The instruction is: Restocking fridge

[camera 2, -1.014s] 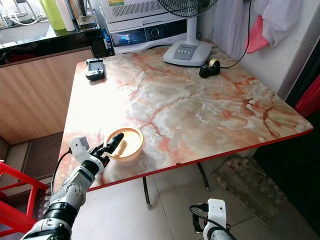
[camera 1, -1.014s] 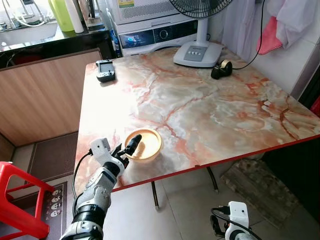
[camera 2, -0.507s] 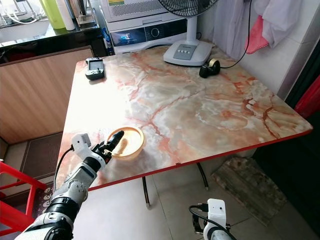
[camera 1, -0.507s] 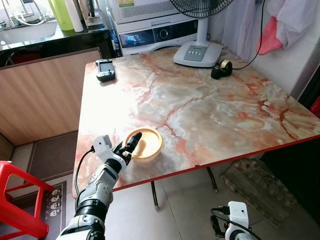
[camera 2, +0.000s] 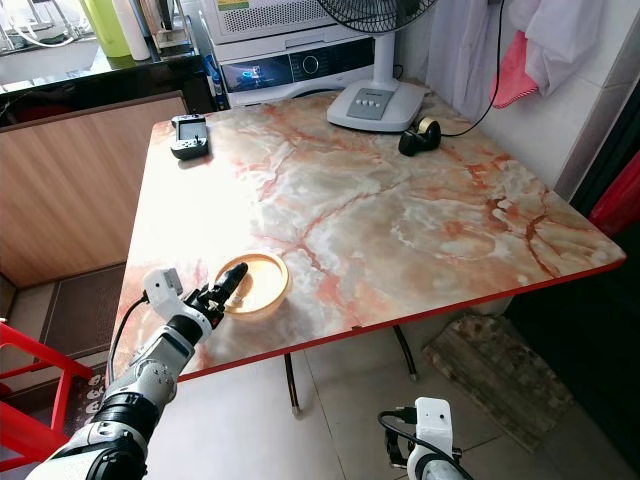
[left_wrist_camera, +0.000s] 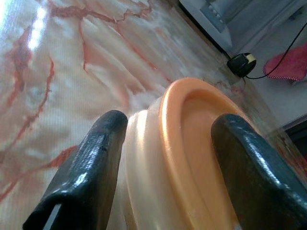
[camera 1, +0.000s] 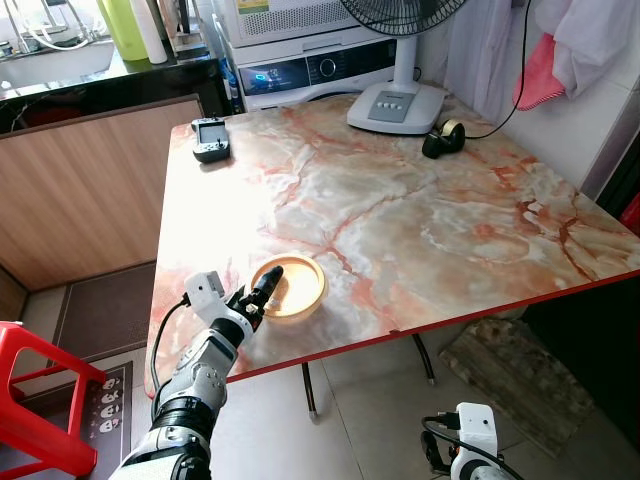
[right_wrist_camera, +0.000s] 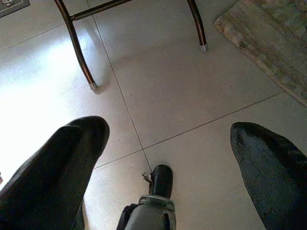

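Marbled pink and cream, with a red edge, the counter [camera 1: 420, 230] takes up most of the room in front of the robot, and near its front left corner sits a shallow orange-lidded bowl [camera 1: 290, 288]. The left gripper [camera 1: 259, 294] is at that bowl: its jaws straddle the near rim, one black finger over the closed lid and one outside against the pale wall. In the left wrist view the fingers [left_wrist_camera: 91, 167] stand on either side of the rim with the wall close between them, but I cannot tell whether they are pressing it or only standing around it. The bowl rests flat on the counter.

Further out, a small dark handheld device [camera 1: 210, 139] lies near the far left corner. At the far side a white pedestal fan base [camera 1: 396, 105] stands with its cord trailing right, and just beside it is a black tape dispenser [camera 1: 443, 138]. Behind the counter a white appliance with a lit display [camera 1: 305, 70] sits against the wall, with a green bottle [camera 1: 122, 28] on the dark sink top to its left. A pink cloth [camera 1: 541, 72] hangs on the right wall. A red plastic stool [camera 1: 35, 400] stands on the floor at the left.

The right gripper [right_wrist_camera: 168, 167] hangs low over the tiled floor [right_wrist_camera: 192, 96], jaws wide apart and holding nothing, near a woven mat [right_wrist_camera: 268, 43] and the counter's metal legs [right_wrist_camera: 76, 48].
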### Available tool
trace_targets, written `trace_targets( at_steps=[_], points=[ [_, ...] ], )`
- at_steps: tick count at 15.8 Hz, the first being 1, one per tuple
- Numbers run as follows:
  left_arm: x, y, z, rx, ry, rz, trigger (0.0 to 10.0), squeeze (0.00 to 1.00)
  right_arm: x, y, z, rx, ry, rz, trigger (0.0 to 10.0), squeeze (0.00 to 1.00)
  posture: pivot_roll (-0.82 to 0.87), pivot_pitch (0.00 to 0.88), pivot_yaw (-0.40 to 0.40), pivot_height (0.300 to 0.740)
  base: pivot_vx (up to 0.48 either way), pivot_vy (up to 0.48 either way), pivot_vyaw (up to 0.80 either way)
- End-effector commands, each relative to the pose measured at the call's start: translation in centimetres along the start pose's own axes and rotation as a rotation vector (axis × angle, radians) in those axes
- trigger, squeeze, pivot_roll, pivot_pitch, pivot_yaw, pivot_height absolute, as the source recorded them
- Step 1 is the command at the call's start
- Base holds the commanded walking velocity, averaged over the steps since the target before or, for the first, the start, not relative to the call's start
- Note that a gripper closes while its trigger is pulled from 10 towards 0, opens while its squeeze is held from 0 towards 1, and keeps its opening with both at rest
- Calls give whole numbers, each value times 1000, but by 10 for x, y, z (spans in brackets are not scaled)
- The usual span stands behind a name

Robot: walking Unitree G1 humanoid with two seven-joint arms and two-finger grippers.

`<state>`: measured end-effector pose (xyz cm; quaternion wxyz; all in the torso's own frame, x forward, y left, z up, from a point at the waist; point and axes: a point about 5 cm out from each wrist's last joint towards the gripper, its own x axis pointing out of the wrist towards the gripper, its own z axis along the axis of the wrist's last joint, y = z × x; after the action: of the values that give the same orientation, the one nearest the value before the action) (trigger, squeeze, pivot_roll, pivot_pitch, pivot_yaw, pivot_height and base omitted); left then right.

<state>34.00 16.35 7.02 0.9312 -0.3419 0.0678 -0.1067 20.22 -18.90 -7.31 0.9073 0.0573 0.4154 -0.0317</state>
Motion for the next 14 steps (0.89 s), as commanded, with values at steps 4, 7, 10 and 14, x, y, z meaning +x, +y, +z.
trace_targets(
  at_steps=[4, 7, 10, 14],
  points=[
    [0, 3, 4, -32, -21, 3, 863, 0, 0, 1, -1, -9, 13, 3, 10000, 0, -56, 0, 34, 740, 0, 0, 0],
    [0, 3, 5, -26, -20, 4, 0, 0, 0, 1, -1, -7, 12, 2, 10000, 0, -56, 0, 32, 740, 0, 0, 0],
    [-2, 6, 5, -21, -19, 7, 0, 0, 0, 1, -1, -5, 12, 2, 10000, 0, -59, 0, 33, 740, 0, 0, 0],
    [-4, 10, 6, -15, -34, 29, 0, 0, 0, 0, -1, -12, 13, -2, 10000, 0, -56, 0, 31, 740, 0, 0, 0]
  ],
)
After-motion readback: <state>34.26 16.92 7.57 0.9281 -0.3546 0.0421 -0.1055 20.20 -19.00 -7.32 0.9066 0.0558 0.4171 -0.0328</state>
